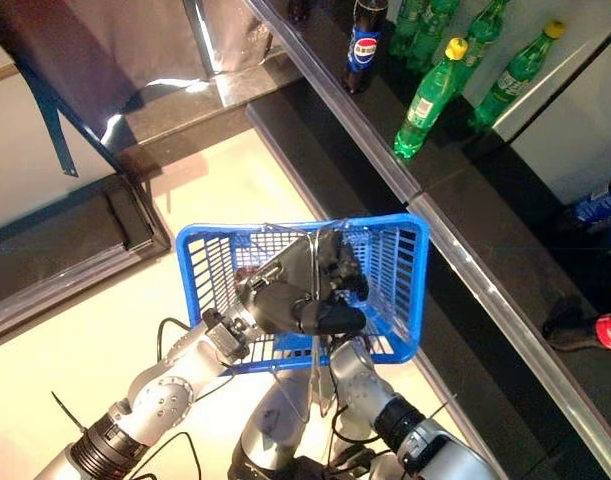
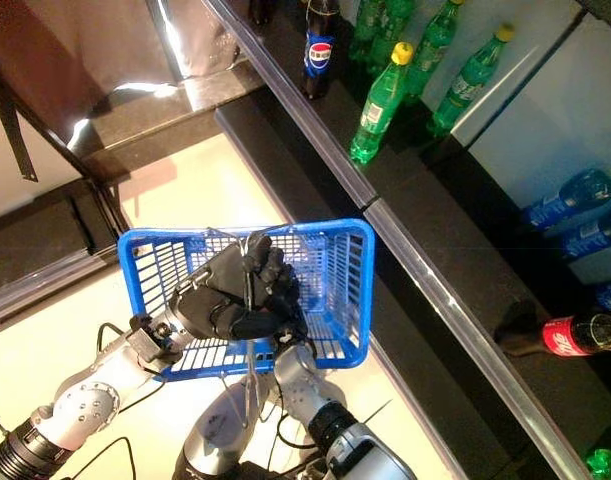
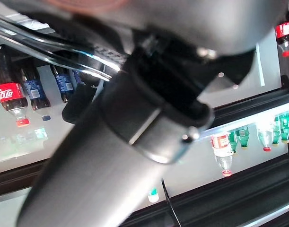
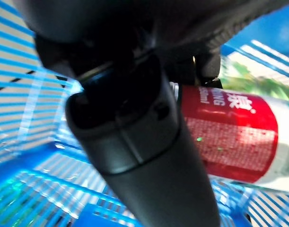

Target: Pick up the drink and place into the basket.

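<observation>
The left hand (image 1: 300, 295) is closed tight, its fingers curled over the thin wire handles (image 1: 312, 245) of the blue basket (image 1: 400, 290). It carries the basket in the air in front of the robot, and the hand's dark bulk sits over the basket's open middle. The handles rise from the rim and meet inside the fist.

The right hand (image 4: 135, 127) shows best in its own wrist view, where it is down inside the basket with blue mesh on all sides. One thick dark digit lies across the front of the drink (image 4: 229, 142), right against it. The other fingers are out of sight, so I cannot tell whether this hand has a grip on the drink or is loose beside it. In the head views the right forearm runs up to the basket's near wall, just below the left hand, and the hand itself is partly hidden.

The drink is a bottle lying on its side within the basket, at the right hand. It has a broad red label with white characters, only partly in view, and a pale band at one end.

Beyond the basket, well apart from both hands, a dark shelf (image 1: 465, 270) runs past. It holds green bottles with yellow caps (image 1: 425, 100), a dark cola bottle with a blue label (image 1: 365, 45) and a red-labelled bottle standing upright (image 1: 590, 330).
</observation>
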Tool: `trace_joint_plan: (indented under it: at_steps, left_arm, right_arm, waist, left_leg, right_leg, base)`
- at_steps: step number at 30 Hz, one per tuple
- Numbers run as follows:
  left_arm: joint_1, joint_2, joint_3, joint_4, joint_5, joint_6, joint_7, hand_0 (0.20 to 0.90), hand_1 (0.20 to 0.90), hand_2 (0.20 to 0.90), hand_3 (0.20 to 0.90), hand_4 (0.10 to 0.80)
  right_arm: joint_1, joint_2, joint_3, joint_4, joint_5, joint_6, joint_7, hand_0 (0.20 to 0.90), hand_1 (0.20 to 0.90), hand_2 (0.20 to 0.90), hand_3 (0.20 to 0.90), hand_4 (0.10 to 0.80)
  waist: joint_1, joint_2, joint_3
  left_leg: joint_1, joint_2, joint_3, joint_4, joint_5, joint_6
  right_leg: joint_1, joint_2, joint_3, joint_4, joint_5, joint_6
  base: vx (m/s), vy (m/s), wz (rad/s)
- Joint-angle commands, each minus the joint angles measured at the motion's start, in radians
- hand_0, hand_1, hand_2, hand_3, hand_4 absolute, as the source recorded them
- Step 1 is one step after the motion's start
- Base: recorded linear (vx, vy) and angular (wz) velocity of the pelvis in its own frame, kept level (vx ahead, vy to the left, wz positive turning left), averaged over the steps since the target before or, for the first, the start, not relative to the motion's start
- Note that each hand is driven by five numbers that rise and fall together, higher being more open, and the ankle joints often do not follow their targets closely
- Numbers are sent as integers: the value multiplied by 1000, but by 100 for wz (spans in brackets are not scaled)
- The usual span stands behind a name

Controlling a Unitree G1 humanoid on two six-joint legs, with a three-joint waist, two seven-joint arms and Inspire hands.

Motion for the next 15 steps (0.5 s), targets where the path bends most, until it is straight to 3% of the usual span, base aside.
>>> trace_joint_plan:
  at_steps: [1,4,5,6,7,15]
  left_arm:
    - [-340,-293,28,-475,-40,-271,-248,300,300,300,200,100]
    - [-341,-304,31,-467,-23,-276,-241,300,300,300,200,100]
    - [-340,-306,33,-466,-21,-279,-241,300,300,300,200,100]
    - [-338,-308,36,-464,-20,-281,-241,300,300,300,200,100]
    - [-336,-311,39,-463,-16,-283,-236,300,300,300,200,100]
    - [-318,-316,55,-450,16,-323,-218,300,300,300,200,100]
  right_arm:
    - [-72,157,27,59,36,-26,86,300,300,300,200,100]
    - [-80,161,8,63,51,-35,65,300,300,300,200,100]
    - [-79,162,6,64,50,-38,56,507,507,507,442,342]
    - [-76,162,5,64,44,-41,36,766,766,766,744,644]
    - [-71,161,1,69,31,-42,20,900,900,900,900,800]
    - [-36,131,-9,-14,-5,-104,-30,900,900,900,900,800]
  waist:
    - [6,82,-246]
    - [1,73,-248]
    - [0,72,-249]
    - [-2,70,-250]
    - [-4,68,-252]
    - [-28,57,-258]
  left_leg:
    - [64,6,12,36,-89,5]
    - [65,8,14,36,-90,6]
    - [65,9,15,36,-90,7]
    - [66,10,18,36,-90,7]
    - [68,12,21,35,-90,8]
    - [68,27,38,18,-65,9]
  right_leg:
    - [-64,5,-1,50,152,-40]
    - [-67,5,5,55,153,-40]
    - [-68,5,7,56,155,-39]
    - [-68,4,9,57,157,-39]
    - [-69,3,13,58,159,-37]
    - [-78,6,11,44,188,-43]
  base:
    - [0,0,0]
    - [23,-8,1]
    - [0,0,0]
    - [30,-1,-1]
    - [32,-2,-3]
    - [-13,9,-5]
